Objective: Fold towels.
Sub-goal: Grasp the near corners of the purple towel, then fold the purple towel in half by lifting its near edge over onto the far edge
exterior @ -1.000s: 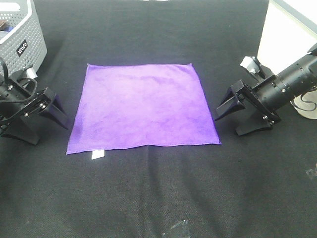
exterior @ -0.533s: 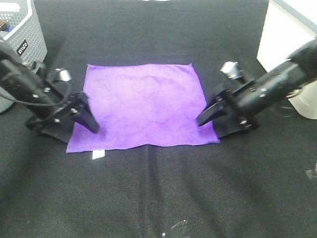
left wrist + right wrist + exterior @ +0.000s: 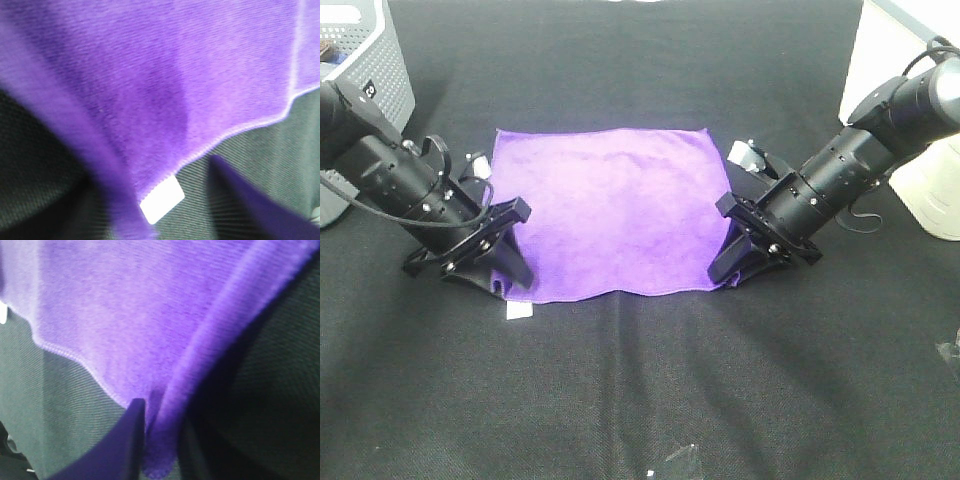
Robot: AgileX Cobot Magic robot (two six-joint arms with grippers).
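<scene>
The purple towel [image 3: 610, 210] lies flat on the black table. Its white tag [image 3: 518, 311] sticks out at the near left corner. My left gripper [image 3: 508, 280] is down at that corner. In the left wrist view its jaws [image 3: 160, 215] stand apart on either side of the tag [image 3: 161, 201], with the towel [image 3: 165, 85] pushed into a ridge. My right gripper [image 3: 720, 268] is down at the near right corner. In the right wrist view it [image 3: 162, 450] is pinched shut on a raised fold of the towel's edge [image 3: 200, 365].
A grey perforated basket [image 3: 370, 70] stands at the far left. A white box [image 3: 895, 70] and a pale container [image 3: 935, 195] stand at the far right. A small clear scrap [image 3: 680, 460] lies at the near edge.
Both arms have swung inward from the sides and dropped onto the towel's near corners. The right jaws have closed on the edge, and the near right corner is pulled slightly inward.
</scene>
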